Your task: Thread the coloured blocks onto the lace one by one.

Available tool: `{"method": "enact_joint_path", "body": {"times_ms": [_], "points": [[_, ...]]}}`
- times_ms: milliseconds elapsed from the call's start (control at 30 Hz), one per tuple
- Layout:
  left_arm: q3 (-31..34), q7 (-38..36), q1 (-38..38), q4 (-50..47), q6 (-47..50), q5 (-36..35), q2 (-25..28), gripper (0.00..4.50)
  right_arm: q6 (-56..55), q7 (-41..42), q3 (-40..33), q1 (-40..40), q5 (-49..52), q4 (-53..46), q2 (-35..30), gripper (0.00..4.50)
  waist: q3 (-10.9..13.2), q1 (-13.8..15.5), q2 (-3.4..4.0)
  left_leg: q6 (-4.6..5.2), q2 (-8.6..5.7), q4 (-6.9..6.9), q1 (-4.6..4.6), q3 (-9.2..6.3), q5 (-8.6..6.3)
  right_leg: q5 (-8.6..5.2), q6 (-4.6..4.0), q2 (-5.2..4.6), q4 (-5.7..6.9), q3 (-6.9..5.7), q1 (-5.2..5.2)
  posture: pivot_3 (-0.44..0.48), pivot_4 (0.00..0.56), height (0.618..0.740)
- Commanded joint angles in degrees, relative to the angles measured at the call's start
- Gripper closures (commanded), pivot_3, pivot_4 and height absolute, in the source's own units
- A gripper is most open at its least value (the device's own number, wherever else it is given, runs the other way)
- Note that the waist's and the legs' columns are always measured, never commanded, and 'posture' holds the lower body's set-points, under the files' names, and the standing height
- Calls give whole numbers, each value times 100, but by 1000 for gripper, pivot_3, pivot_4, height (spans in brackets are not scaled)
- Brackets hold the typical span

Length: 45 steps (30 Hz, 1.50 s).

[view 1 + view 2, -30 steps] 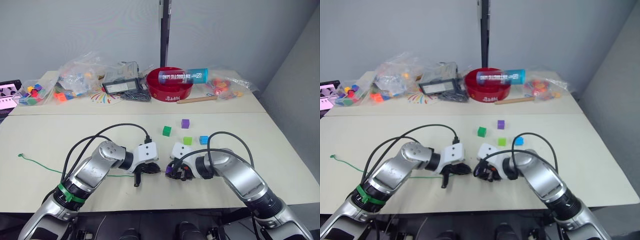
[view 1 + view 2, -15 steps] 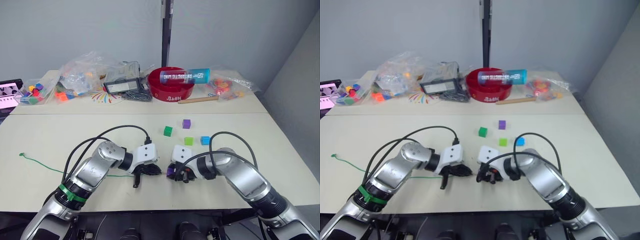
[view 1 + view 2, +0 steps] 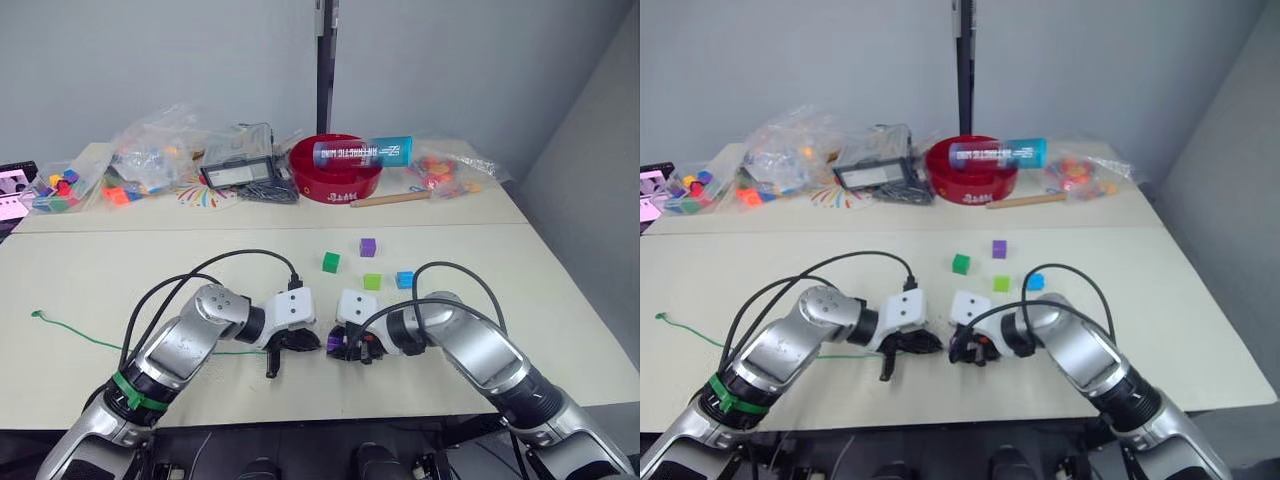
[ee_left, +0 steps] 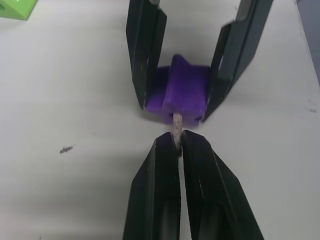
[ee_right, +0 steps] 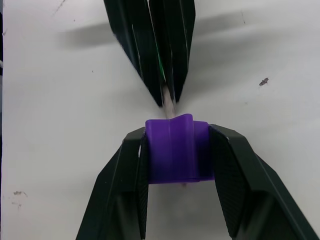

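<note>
A purple block sits tight in the right gripper jaws, low over the pale bench. The left gripper jaws pinch the lace tip, touching the block. Bags and a red bowl crowd the far side by the grey wall.

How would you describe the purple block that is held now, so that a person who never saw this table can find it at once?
Start at the near edge of the pale table, where the two grippers meet tip to tip. The right gripper clamps a purple block, and the left gripper pushes the lace tip against it. The other purple block lies free, farther back among the green and blue ones.
</note>
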Motion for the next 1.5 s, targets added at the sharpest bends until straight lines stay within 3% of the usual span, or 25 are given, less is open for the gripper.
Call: {"method": "enact_joint_path", "body": {"times_ms": [33, 100, 433, 1033, 1300, 1333, 1500], "points": [[-206, -164, 53, -564, -22, -399, -203, 4500, 59, -256, 78, -59, -53, 81, 175, 3226, 0, -9, 0, 0, 0, 0, 0, -1, 0, 0, 0, 0, 0, 0, 0, 0, 150, 731], [-172, -195, 59, -587, -54, -412, -166, 4500, 52, -237, 84, -56, -58, 83, 156, 3226, 0, -9, 0, 0, -1, 0, 0, -1, 0, 0, 0, -1, 0, 0, 0, 0, 150, 731], [6, -482, 24, -208, -790, -284, 281, 1238, -32, -118, 99, -76, -67, 84, -22, 3226, 0, 6, 0, -1, -3, 0, 0, 0, 0, 0, -1, -3, -1, 0, 2, 0, 150, 731], [728, -658, 287, 490, -1451, -494, 836, 1238, 28, -90, 75, 45, -15, -83, -227, 3226, 1, 51, 0, 0, -4, 0, -4, 1, 0, 0, 0, -6, -4, -1, -1, 0, 150, 731], [622, -537, 504, 843, -1708, -457, 632, 1238, 114, -105, 68, 61, 25, -176, -284, 3226, 1, 113, 1, 0, -4, 0, -6, 2, 0, 0, 0, -6, -6, -2, -2, 0, 150, 731], [579, -484, 546, 954, -1801, -384, 585, 1774, 149, -104, 64, 60, 33, -216, -300, 3226, 1, 114, 1, 0, -4, 0, -5, 2, 0, 0, 0, -7, -6, -2, -1, 0, 150, 731], [507, -336, 559, 1298, -2081, -181, 397, 3324, 255, -127, 45, 72, 62, -320, -338, 3226, 1, 129, 1, 0, -5, 0, -7, 2, 0, 0, 0, -8, -7, -3, -2, 0, 150, 731]]}}
